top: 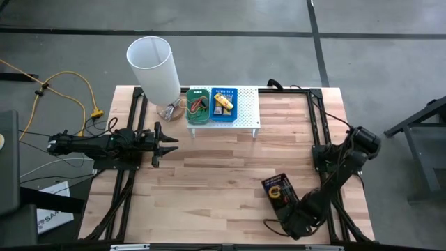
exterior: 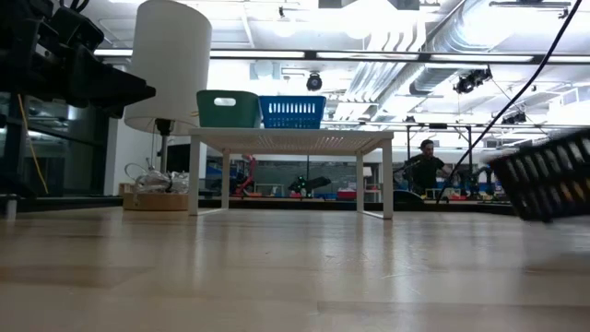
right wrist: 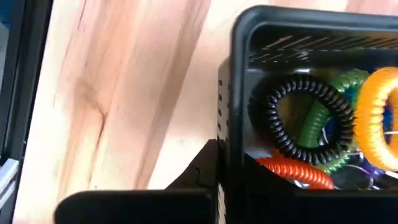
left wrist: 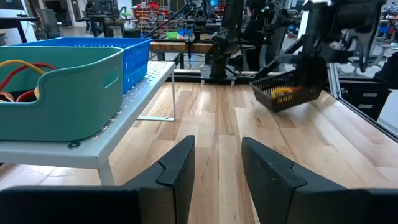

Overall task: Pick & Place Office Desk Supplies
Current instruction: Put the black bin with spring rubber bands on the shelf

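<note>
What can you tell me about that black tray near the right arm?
The black tray is a small dark plastic basket with slotted walls. It holds coiled rings: black, green, orange, yellow. The right end effector is shut on its rim, holding it tilted, seemingly just above the wooden table, toward the near right side.

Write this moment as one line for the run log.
right gripper: shut on black tray wall, tray tilted off table | left gripper: open, waiting beside shelf

Overhead camera faces straight down on the pale wooden table (top: 230, 167); table-level camera looks across it; both wrist cameras share the black mesh tray (left wrist: 286, 93), close in only for the right one.
</note>
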{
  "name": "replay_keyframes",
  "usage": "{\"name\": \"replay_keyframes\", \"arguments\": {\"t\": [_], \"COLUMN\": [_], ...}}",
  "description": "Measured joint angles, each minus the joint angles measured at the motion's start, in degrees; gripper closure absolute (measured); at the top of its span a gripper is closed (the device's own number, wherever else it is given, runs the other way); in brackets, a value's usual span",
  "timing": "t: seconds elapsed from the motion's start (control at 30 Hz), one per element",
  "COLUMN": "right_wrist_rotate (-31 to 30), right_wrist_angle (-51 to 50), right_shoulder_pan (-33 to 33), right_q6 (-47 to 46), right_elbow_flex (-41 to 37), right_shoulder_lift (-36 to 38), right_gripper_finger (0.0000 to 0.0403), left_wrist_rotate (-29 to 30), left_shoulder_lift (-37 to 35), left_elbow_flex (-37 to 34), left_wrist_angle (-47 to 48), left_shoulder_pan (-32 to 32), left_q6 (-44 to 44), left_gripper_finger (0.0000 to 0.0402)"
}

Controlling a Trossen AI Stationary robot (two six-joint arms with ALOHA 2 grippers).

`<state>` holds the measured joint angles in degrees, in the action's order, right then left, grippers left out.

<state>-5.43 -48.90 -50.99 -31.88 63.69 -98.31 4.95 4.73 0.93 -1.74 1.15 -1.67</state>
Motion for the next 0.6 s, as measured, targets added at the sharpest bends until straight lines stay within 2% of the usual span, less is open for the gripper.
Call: {"name": "replay_keyframes", "arguments": {"t": [0.6], "right_wrist_rotate": [-6.85], "right_wrist_angle": [-17.26], "right_shoulder_pan": [6.20], "right_q6": [1.62], "right_elbow_flex": [20.30], "right_shoulder_lift": [0.10], "right_gripper_finger": [0.0400], "left_wrist_rotate": [0.02], "left_shoulder_lift": [-0.02], "left_elbow_flex": [0.00], "left_wrist_angle": [0.00], "left_shoulder_pan": [0.00], "left_q6": [0.00], "left_gripper_finger": [0.0275]}}
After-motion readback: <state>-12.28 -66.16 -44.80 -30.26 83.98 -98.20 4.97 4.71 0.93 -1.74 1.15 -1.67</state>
